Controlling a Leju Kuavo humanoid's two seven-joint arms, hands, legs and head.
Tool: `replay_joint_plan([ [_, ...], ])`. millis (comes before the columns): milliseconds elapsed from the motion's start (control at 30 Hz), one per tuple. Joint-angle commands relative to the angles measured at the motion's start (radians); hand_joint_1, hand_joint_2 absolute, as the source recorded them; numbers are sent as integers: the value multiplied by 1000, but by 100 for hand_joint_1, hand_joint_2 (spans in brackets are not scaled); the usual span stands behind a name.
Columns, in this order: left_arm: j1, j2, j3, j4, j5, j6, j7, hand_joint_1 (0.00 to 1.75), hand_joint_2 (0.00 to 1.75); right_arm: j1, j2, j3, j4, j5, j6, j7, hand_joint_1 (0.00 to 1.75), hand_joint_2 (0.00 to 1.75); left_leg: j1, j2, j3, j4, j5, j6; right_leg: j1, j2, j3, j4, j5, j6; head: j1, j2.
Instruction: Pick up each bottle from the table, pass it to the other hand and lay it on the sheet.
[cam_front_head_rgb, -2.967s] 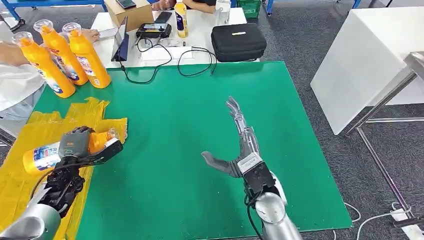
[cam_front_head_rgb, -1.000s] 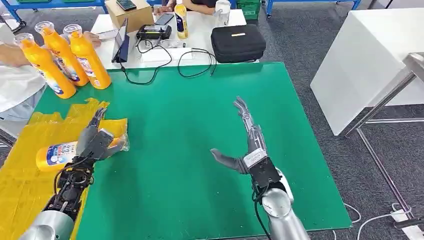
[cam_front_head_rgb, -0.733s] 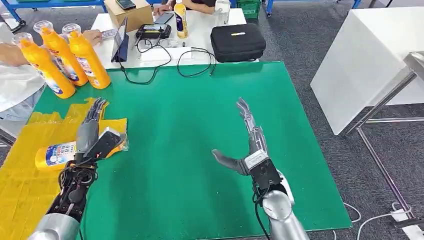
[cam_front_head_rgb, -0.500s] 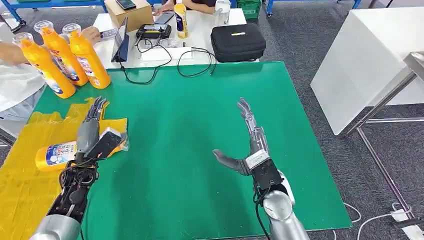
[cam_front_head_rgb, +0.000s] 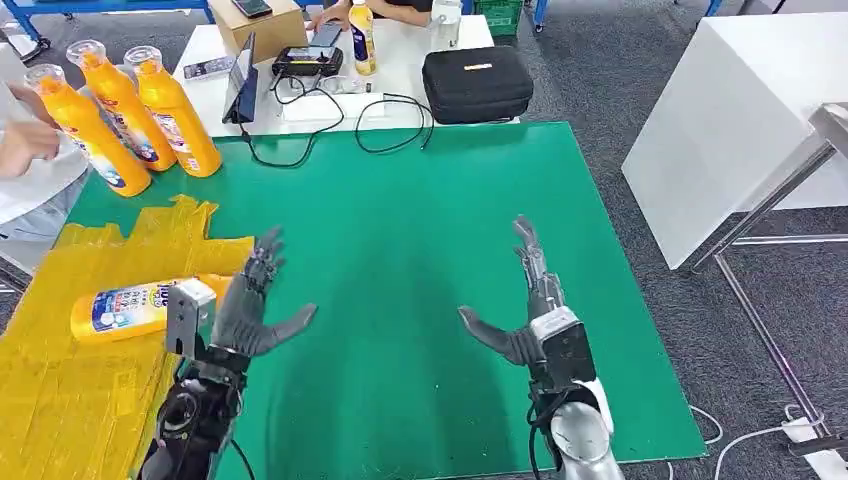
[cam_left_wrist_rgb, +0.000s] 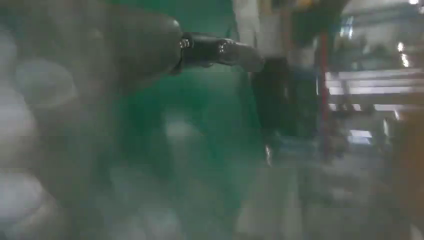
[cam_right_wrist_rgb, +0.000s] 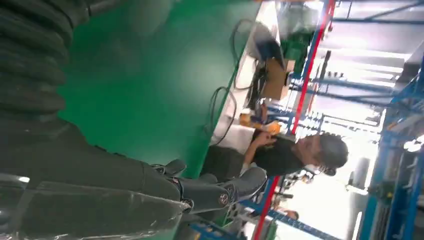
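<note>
- Green matting covers the work table, with a crinkled yellow sheet spread over its left end and a white desk of cables and a black case beyond the far edge.
- One orange bottle is down: it lies flat on the sheet, label up, long axis running roughly left to right across the robot's front.
- Left hand is released, fingers fanned and thumb out, holding nothing. It hangs just to the right of that lying bottle, near its cap end, over the line where sheet meets mat.
- Right hand is released too, fingers straight and pointing away from the robot, thumb out to the side, over bare mat well apart from every bottle.
- Three upright orange bottles wait at the far left corner, standing close together. A person's hand sits right beside the leftmost one.
- Key relation for the next pick, as I read it: the standing bottles lie ahead and to the left of both hands, so the left hand is clearly the nearer one. The right would have to cross the whole mat.
- Left wrist picture is badly blurred; one dark finger reaches over green, nothing in it.
</note>
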Motion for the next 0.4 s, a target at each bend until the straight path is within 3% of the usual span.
replay_joint_plan([
  [33, 146, -41, -89, -145, 129, -80, 34, 0, 175, 21, 34, -151, 29, 6, 38, -10, 0, 175, 1, 0, 4, 0, -2, -1, 1, 0, 4, -1, -2, 0, 0, 0],
  [233, 137, -55, -126, -156, 110, -37, 23, 0, 175, 32, 41, -116, 10, 32, 29, -32, 0, 175, 2, -1, 4, 1, -3, -1, 2, -1, 5, 0, -3, 0, 0, 0],
  [267, 135, -59, -128, -164, 92, -17, 14, 0, 175, 36, 43, -111, 5, 35, 26, -35, 0, 0, 1, -1, 2, 0, -2, -1, 1, -1, 3, 0, -2, 0, 0, 0],
  [400, 133, -79, -115, -195, 60, 27, -9, 0, 175, 48, 45, -96, -8, 25, 36, -38, 0, 0, 2, 0, 4, 1, -3, -1, 2, -1, 4, 0, -3, 0, 0, 0],
])
